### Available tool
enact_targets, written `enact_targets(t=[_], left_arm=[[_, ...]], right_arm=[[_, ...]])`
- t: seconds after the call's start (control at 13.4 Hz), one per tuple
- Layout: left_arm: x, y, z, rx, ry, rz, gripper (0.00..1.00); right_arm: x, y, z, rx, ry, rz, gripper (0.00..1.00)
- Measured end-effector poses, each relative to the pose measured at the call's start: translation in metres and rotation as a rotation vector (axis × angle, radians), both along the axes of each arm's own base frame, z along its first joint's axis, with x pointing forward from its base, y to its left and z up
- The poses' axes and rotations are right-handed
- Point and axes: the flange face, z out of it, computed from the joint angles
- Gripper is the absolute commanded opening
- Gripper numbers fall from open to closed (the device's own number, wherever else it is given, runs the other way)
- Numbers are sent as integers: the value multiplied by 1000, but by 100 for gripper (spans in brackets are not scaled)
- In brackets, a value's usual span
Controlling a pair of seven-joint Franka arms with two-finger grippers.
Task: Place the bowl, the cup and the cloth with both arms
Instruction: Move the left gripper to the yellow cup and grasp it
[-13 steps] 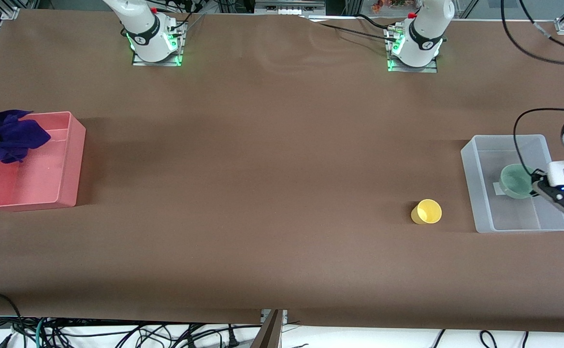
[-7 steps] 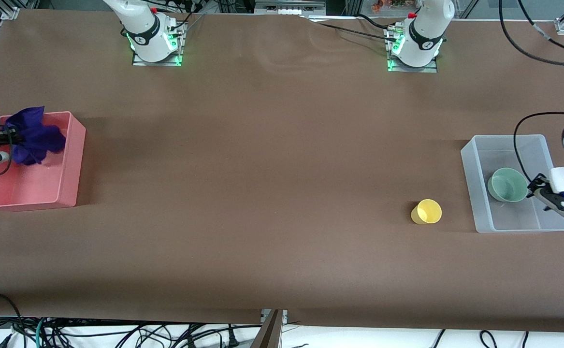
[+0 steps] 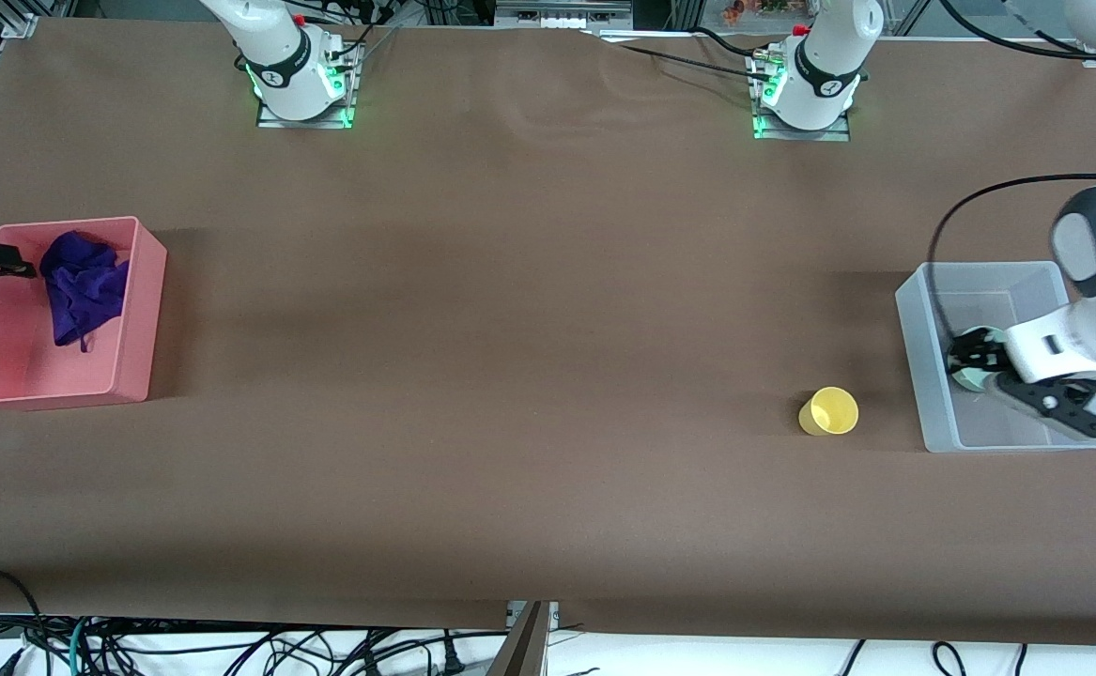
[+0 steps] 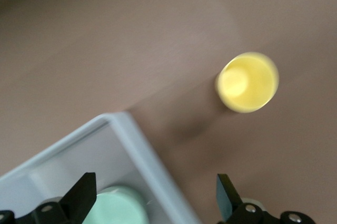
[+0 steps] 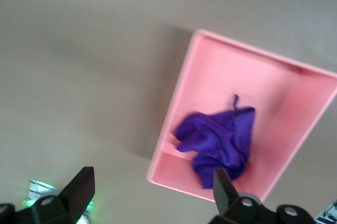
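The purple cloth (image 3: pixel 84 286) lies crumpled in the pink bin (image 3: pixel 12 352) at the right arm's end of the table. It also shows in the right wrist view (image 5: pixel 218 142). My right gripper (image 3: pixel 3 263) is open and empty, up beside that bin (image 5: pixel 295 97); its own view shows it (image 5: pixel 151 187) open. The mint-green bowl (image 3: pixel 964 379) sits in the clear bin (image 3: pixel 980 269), mostly hidden under my left gripper (image 3: pixel 972 359). That gripper (image 4: pixel 154 197) is open and empty over the bin wall (image 4: pixel 142 153), next to the bowl (image 4: pixel 113 208). The yellow cup (image 3: pixel 829 410) stands upright on the table beside the clear bin (image 4: pixel 247 81).
The brown table (image 3: pixel 510 329) stretches between the two bins. Both arm bases (image 3: pixel 299 80) stand along the edge farthest from the front camera. Cables hang below the nearest table edge.
The right gripper let go of the cloth, which dropped into the pink bin, and drew away. The left gripper released the bowl in the clear bin and moved over it toward the cup.
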Motion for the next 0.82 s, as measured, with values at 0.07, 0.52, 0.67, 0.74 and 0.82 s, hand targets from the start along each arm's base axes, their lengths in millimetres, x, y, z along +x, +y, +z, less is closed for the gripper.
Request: enact_targets(t=[0.07, 0.52, 0.67, 0.74, 0.82], left_arm=[[2, -16, -13, -44, 18, 48, 100], [18, -49, -101, -174, 10, 207, 84], [18, -51, -121, -167, 12, 209, 52], [16, -53, -133, -162, 16, 211, 21], [13, -53, -146, -157, 22, 213, 0]], right_arm=[[4, 32, 15, -5, -18, -24, 100], [20, 107, 90, -33, -235, -17, 100], [20, 94, 99, -39, -255, -37, 100], [16, 92, 98, -41, -230, -52, 100], [13, 94, 99, -47, -209, -97, 100]])
